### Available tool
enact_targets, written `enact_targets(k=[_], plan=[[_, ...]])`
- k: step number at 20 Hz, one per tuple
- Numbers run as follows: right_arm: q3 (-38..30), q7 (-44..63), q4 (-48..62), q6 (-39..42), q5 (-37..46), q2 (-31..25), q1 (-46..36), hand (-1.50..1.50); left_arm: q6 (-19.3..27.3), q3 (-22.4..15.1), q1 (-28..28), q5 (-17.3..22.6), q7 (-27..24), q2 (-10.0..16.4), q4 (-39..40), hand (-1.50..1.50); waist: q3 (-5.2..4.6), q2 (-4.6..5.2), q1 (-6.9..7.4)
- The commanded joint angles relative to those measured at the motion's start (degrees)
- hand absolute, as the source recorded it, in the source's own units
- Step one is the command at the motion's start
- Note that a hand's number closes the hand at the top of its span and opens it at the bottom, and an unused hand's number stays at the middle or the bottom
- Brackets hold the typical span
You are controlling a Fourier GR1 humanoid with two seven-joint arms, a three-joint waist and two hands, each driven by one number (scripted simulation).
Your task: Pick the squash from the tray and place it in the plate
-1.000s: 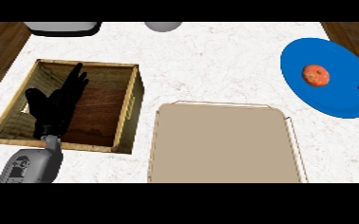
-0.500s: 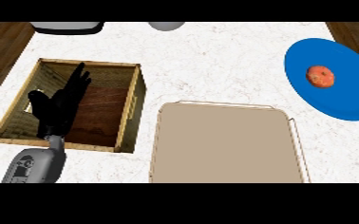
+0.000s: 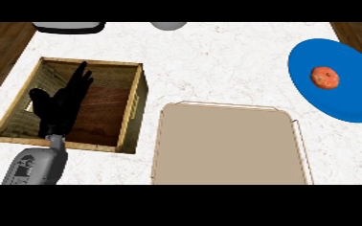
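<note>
Probably light, firm and smooth, the squash (image 3: 325,77) on the plate (image 3: 336,100) suits a pinch across its middle; the left hand (image 3: 60,107) hangs spread, empty.

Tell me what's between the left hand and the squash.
Head view, left hand to squash: crate wall, counter, plate rim. The tray sits just below that line.

A white, faintly veined tabletop (image 3: 219,62) is spreading across most of the view under even light. Dark brown wood (image 3: 13,38) is showing beyond its edge at both upper corners. An open wooden box (image 3: 139,100) is sitting at the tabletop's left side, while a dark-rimmed grey thing (image 3: 67,26) and a rounded grey thing (image 3: 168,25) are peeking in along the far edge
</note>
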Motion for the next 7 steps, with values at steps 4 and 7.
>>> enact_targets(k=[4, 7], plan=[[1.3, -3.8, 1.0, 2.3, 1.3, -0.7, 1.4, -1.50, 0.1, 0.1, -1.8, -0.2, 2.2, -0.3, 1.2, 0.00, -0.08, 0.43, 0.37], [1.2, -5.6, 1.3, 3.8, 1.2, -2.4, 3.9, -1.50, -0.7, -0.7, 1.0, -0.1, 1.0, -1.0, 0.2, 0.00, -0.05, 0.34, 0.35]])
